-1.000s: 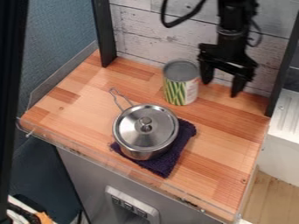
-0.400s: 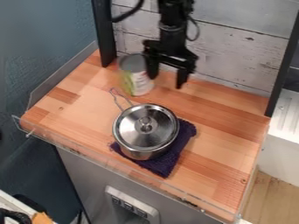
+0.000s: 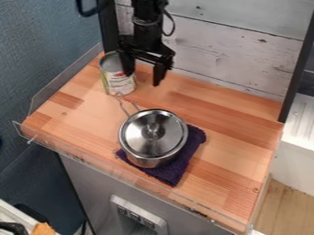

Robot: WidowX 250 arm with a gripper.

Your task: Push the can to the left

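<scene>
The can (image 3: 118,81) stands upright in the upper left of the frame, near the back corner of the wooden counter (image 3: 215,105). I read it as a rigid metal cylinder with a paper label, so it shouldn't crush under a modest push. I can't tell whether it is full; if full, it would be fairly heavy and slide steadily, and if empty, it would skid or tip easily. The smooth wood should let it glide, but a round wall can roll off a narrow contact and swing aside.

For a push, I don't need to grasp it. I'd put the flat of the finger on its right side, around mid-height or lower, since pressure near the rim could topple it. If I did have to grip, I'd straddle the body below the rim.

My gripper (image 3: 143,79) hangs just right of the can, its jaws wide apart with nothing between them. The nearer finger overlaps the can's right edge; I can't be certain they touch.

Just below the can, the wire handle (image 3: 123,107) of the lidded pot (image 3: 153,137) comes very near its base, and a push drifting toward the front could snag it. The pot sits mid-frame on a dark cloth (image 3: 176,173). At the far left, the low side panel (image 3: 58,82) would limit a long push.
</scene>
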